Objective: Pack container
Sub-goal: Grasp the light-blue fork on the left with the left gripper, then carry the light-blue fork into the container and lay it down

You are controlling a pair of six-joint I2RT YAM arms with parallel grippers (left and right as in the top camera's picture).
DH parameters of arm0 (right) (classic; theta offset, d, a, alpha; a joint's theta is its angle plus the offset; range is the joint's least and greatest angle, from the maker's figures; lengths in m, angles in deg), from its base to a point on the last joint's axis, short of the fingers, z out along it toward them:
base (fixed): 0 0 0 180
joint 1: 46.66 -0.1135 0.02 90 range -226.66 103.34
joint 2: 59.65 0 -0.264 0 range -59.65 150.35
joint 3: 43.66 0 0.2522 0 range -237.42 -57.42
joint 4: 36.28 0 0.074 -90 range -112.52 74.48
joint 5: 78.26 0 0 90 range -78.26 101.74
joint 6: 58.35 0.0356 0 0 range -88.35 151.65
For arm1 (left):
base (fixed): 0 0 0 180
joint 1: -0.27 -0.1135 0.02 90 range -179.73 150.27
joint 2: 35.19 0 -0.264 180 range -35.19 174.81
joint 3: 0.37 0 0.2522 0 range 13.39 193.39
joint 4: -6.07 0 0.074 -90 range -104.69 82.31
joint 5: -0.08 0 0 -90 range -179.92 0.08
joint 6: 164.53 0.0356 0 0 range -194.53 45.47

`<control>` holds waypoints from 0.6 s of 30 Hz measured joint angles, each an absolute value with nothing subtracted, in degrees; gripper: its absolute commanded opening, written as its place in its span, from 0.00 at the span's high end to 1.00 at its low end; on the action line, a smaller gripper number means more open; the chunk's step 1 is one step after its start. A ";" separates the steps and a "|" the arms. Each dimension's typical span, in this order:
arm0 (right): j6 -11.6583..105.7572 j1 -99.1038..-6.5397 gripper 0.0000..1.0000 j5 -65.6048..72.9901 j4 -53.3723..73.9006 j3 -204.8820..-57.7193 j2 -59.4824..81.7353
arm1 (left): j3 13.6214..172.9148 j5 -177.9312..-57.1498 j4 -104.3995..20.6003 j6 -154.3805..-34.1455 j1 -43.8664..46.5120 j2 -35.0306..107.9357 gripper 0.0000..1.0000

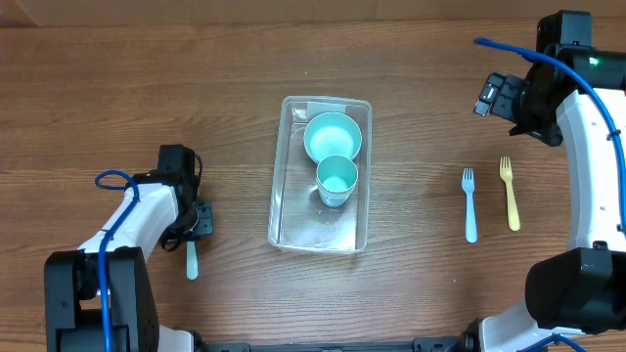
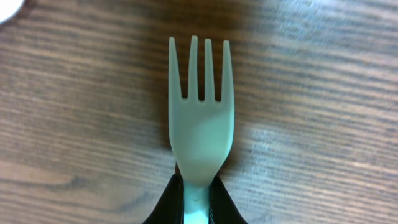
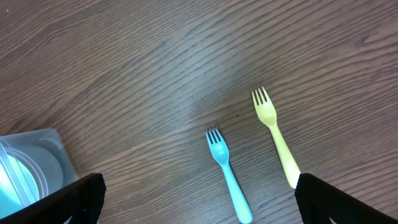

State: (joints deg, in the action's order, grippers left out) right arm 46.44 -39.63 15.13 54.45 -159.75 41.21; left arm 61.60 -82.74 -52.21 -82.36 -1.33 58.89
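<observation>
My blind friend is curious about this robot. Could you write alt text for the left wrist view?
A pale mint-green plastic fork, four tines pointing up the frame, is clamped by its handle in the left pincer, whose black tips show at the bottom edge. Behind it is a wood-grain table.

The overhead camera looks straight down from well above the desk [image 1: 411, 78]. It takes in both arms, the container [image 1: 293, 210] between them and three forks. The left wrist camera sits very near the desk, facing down past the left end effector [image 2: 198, 202] at the frame's bottom edge. The pale green fork [image 2: 200, 124] just below fills its view, and this fork is all it shares with the overhead. The right wrist camera rides higher, tilted down past the right end effector [image 3: 199, 199], whose fingers [image 3: 74, 199] frame the lower corners. With the overhead it shares the blue fork [image 3: 227, 168], the yellow fork [image 3: 273, 134] and a container corner.
</observation>
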 measured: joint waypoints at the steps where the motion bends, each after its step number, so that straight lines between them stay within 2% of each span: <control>1: 46.42 -39.63 0.00 15.16 54.43 -159.75 41.21 | 61.99 -82.77 -52.97 -82.62 -1.33 59.06 0.96; 6: 46.44 -39.63 0.00 15.13 54.43 -159.75 41.21 | 68.72 -83.31 -59.70 -83.21 -1.33 59.65 0.96; 14: 46.42 -39.63 0.00 15.13 54.43 -159.75 41.21 | 85.95 -94.74 -68.20 -87.02 -1.11 59.76 0.96; 18: 46.46 -39.63 0.00 15.13 54.43 -159.75 41.21 | 91.98 -97.39 -71.46 -89.29 2.99 59.76 0.96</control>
